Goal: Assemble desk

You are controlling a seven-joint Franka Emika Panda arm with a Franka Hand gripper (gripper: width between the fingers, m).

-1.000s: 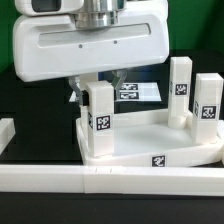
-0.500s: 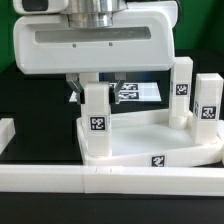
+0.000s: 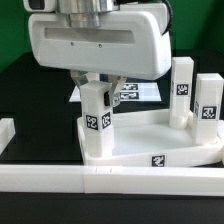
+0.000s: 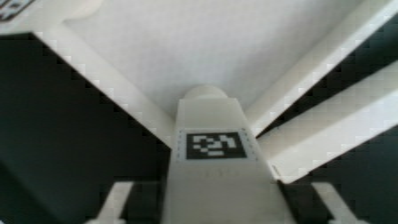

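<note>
The gripper (image 3: 98,92) clasps a white tagged leg (image 3: 97,122) at the desk panel's (image 3: 150,135) corner, about eight o'clock in the exterior view. Two legs (image 3: 181,90) already stand at three o'clock. By appearance, this leg needs seating.

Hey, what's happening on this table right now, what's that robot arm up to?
The arm is putting a desk together. Its gripper is closed on a white tagged leg, holding it upright at a corner of the white desk panel, on the exterior view's left. Two more legs already stand on the panel at the right. The marker board lies behind.
</note>
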